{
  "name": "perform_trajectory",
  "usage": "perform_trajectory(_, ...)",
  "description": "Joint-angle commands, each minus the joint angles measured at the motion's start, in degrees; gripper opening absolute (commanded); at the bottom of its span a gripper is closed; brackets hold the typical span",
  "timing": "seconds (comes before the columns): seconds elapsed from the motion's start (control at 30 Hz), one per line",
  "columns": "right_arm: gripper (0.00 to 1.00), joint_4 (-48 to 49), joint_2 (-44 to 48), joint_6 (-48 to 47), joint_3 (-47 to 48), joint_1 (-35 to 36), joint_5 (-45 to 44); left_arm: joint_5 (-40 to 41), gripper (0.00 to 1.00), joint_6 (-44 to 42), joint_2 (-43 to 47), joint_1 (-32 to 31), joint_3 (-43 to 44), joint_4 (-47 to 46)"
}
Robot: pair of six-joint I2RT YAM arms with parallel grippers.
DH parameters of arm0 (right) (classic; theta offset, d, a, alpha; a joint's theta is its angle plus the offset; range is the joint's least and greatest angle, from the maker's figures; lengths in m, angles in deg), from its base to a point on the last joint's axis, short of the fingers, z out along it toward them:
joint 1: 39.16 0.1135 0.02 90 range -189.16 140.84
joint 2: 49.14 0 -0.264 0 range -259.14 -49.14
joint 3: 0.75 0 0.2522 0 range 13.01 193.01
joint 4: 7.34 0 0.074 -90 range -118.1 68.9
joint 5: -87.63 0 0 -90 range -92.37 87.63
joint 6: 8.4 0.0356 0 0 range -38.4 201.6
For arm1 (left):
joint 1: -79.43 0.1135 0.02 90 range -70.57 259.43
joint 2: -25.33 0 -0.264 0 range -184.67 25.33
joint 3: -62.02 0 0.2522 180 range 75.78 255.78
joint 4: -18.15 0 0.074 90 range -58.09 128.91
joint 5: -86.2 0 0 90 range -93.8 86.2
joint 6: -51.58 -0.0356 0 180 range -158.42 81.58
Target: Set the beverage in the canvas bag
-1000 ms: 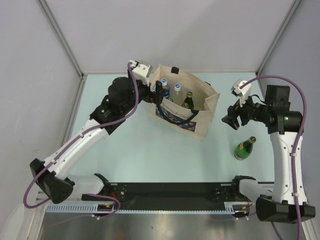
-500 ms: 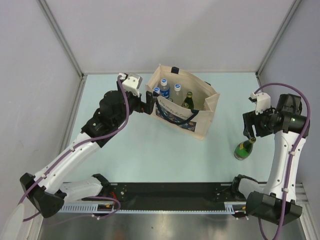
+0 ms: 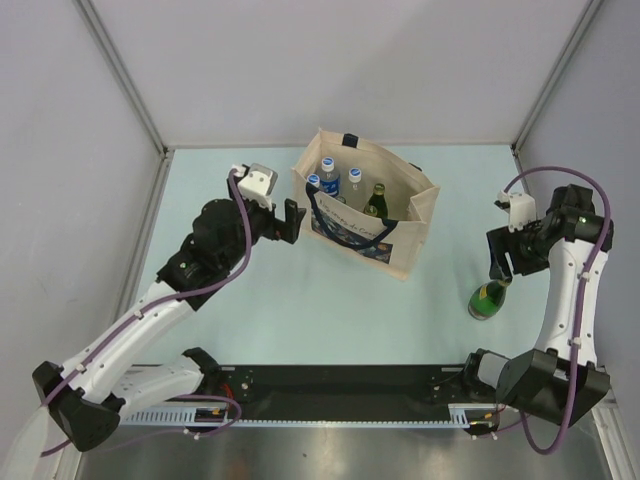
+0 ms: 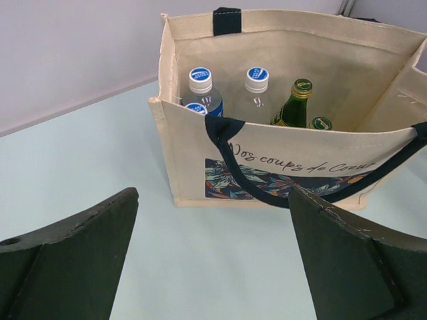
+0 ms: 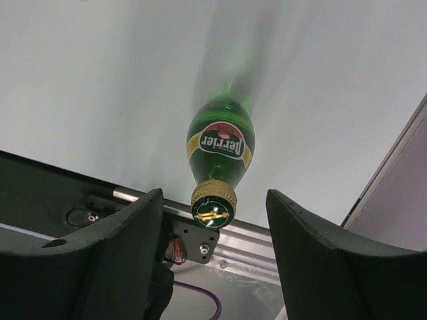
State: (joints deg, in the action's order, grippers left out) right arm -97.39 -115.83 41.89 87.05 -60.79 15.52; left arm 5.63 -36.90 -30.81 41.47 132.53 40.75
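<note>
The beige canvas bag with navy handles stands upright at the table's back middle. It holds three clear blue-capped bottles and two green bottles. It also shows in the left wrist view. A green Perrier bottle stands alone on the table at the right. My right gripper is open, pointing down just above this bottle's gold cap, one finger on each side and not touching. My left gripper is open and empty, just left of the bag.
A black rail runs along the table's near edge between the arm bases. Grey walls close in the left, back and right sides. The right wall is close behind the Perrier bottle.
My left gripper has drawn back from the bag's left rim, to the left and nearer. My right gripper has swung from facing the bag to pointing down over the Perrier bottle.
</note>
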Motion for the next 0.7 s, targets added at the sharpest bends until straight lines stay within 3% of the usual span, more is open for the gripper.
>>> perform_trajectory(0.0,0.67,-8.0,-1.42,0.76,-0.39,-0.17,-2.94,1.64,1.0,0.06,2.52,0.42,-1.73,-2.34)
perform_trajectory(0.67,0.47,-4.92,-0.28,3.75,-5.93,4.75,-8.22,1.91,1.0,-3.54,0.25,1.3,3.71,0.03)
